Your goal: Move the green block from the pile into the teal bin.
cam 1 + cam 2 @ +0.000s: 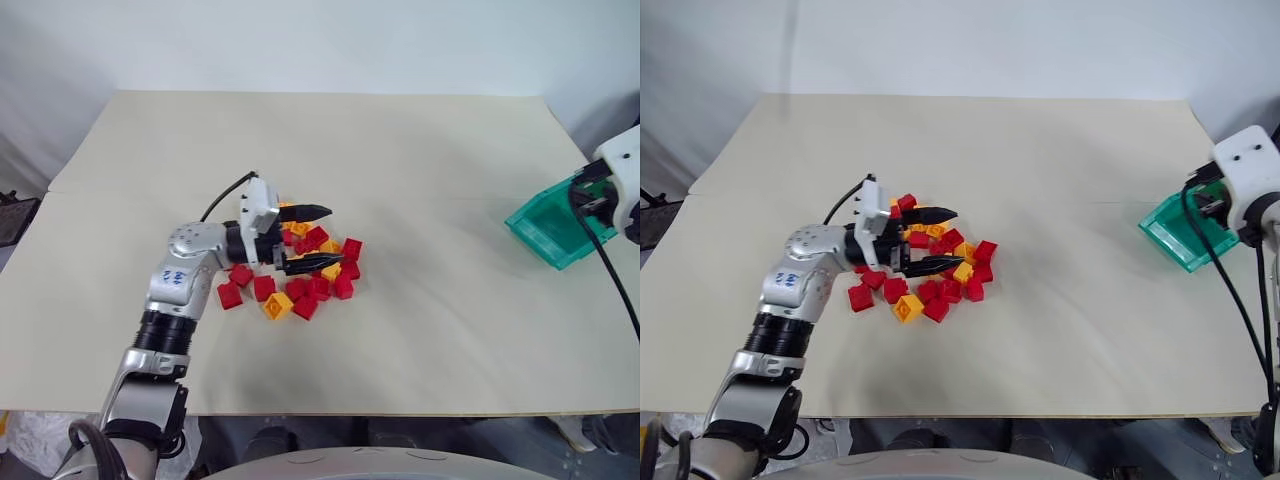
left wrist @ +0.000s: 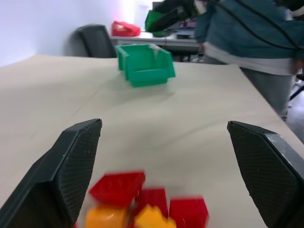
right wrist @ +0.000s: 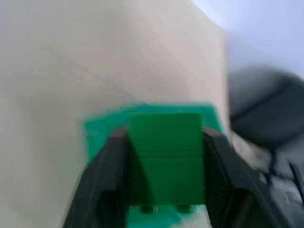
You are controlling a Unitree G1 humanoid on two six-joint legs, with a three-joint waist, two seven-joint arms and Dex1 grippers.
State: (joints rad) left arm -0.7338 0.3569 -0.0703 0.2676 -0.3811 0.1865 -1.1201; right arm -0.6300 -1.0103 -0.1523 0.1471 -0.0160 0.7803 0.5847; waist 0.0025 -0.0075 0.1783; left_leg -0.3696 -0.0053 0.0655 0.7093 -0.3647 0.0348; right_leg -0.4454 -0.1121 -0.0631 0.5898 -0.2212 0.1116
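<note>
So my right pincer (image 3: 166, 178) has the green block (image 3: 165, 164) pinched between both fingers, sitting right over the teal bin (image 1: 545, 228) at the far right edge of the tabletop (image 1: 420, 150), arm stretched way out to the side. My left arm is bent in across the front, its pincer (image 1: 308, 238) pointing level toward the right with fingers spread wide, hanging over the pile (image 1: 300, 275) of red and yellow-orange bricks mid-tabletop. Someone's standing past the far edge in the left wrist view.
</note>
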